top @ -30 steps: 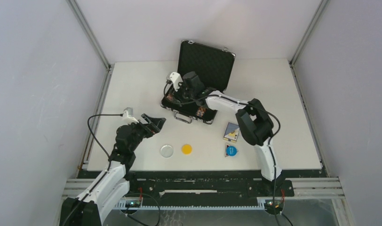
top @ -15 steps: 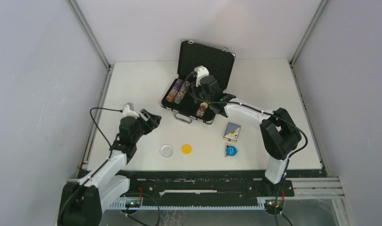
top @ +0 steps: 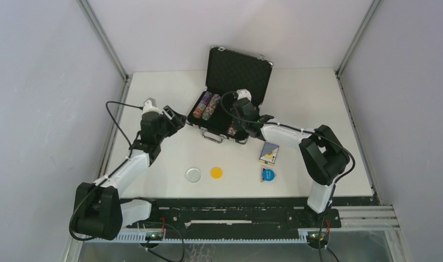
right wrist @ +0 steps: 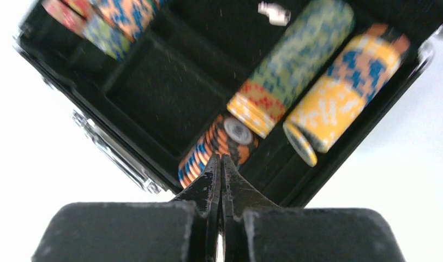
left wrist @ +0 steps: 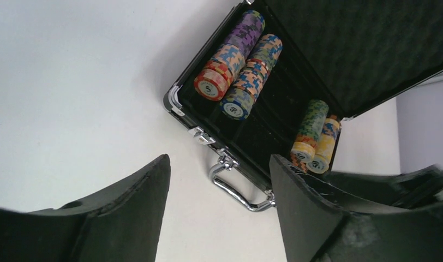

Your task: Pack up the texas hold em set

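The black briefcase (top: 238,68) stands open at the back, lid up, its silver handle (left wrist: 235,191) facing me. Two chip rolls (top: 207,105) lie in its left slots and more rolls (top: 233,129) in the right slots. The card deck (top: 269,153) and the blue token (top: 268,174), yellow token (top: 216,172) and clear token (top: 193,174) lie on the table. My left gripper (top: 175,121) (left wrist: 219,159) hangs open and empty left of the case front. My right gripper (top: 238,123) (right wrist: 220,156) is shut and empty, its tips at a short orange-blue chip stack (right wrist: 214,144).
The white table (top: 154,98) is walled by grey panels on three sides, with metal posts at the back corners. The middle compartment (right wrist: 165,93) of the case holds nothing. The left arm's cable (top: 118,112) loops over the table's left side.
My left arm has swung forward toward the case's front left corner and its jaws have narrowed. My right gripper has moved from the case's left side to its right front and shut.
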Robot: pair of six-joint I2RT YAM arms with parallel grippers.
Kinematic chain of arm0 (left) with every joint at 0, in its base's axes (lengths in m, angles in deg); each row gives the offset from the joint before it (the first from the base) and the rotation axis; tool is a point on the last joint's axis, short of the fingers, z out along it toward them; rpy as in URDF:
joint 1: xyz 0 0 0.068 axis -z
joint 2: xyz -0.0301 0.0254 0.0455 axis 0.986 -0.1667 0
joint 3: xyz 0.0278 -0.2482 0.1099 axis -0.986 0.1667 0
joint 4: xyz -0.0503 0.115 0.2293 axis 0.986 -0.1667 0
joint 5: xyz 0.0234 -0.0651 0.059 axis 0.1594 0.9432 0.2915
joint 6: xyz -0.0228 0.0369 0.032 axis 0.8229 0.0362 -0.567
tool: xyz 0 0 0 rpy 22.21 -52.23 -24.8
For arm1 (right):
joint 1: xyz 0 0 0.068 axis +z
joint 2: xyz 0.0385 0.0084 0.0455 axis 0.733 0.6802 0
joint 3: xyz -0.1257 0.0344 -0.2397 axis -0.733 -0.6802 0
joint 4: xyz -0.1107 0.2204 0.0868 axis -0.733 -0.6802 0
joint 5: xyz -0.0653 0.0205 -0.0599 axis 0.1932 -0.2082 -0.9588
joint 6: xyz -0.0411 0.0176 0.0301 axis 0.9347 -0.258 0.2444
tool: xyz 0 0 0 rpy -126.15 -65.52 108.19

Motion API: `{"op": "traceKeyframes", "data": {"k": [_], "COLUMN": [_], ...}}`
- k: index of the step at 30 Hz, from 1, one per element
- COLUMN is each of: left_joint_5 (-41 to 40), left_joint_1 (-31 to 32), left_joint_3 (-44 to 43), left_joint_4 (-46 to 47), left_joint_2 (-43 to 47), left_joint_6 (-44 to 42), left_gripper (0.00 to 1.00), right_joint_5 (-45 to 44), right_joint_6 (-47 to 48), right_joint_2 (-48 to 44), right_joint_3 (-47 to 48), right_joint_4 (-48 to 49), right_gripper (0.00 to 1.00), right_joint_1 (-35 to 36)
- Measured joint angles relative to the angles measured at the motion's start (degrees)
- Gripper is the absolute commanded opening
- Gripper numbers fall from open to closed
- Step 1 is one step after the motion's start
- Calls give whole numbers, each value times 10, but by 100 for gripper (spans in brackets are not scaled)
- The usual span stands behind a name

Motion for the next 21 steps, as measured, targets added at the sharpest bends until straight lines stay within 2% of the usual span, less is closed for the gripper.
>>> {"op": "traceKeyframes", "data": {"k": [3,5,6,8,11,13,14,16,18,21], "left_joint_5": [9,11,12,11,-6,-17,-21,-23,-22,-15], "left_joint_1": [0,0,0,-2,-4,-9,-12,-19,-26,-32], "left_joint_3": [0,-9,-24,-69,-189,-258,-289,-336,-375,-431], "left_joint_4": [15,24,23,5,-53,-74,-83,-101,-125,-160], "left_joint_2": [-10,-36,-61,-113,-202,-250,-269,-302,-331,-385], "left_joint_6": [5,4,-2,-31,-91,-117,-127,-140,-144,-151], "left_gripper": [86,86,86,83,71,54,48,37,22,9], "right_joint_5": [8,8,5,-18,-29,-35,-37,-43,-53,-66], "right_joint_6": [-17,-26,-29,-33,-36,-40,-41,-44,-46,-50], "right_joint_2": [0,0,-2,-16,-63,-99,-112,-131,-141,-150], "right_joint_3": [-40,-62,-71,-85,-111,-129,-134,-140,-141,-147], "right_joint_4": [3,0,-3,-1,6,19,24,29,30,27], "right_gripper": [28,48,52,53,50,43,41,40,40,40], "right_joint_1": [7,11,15,21,30,34,35,37,38,37]}}
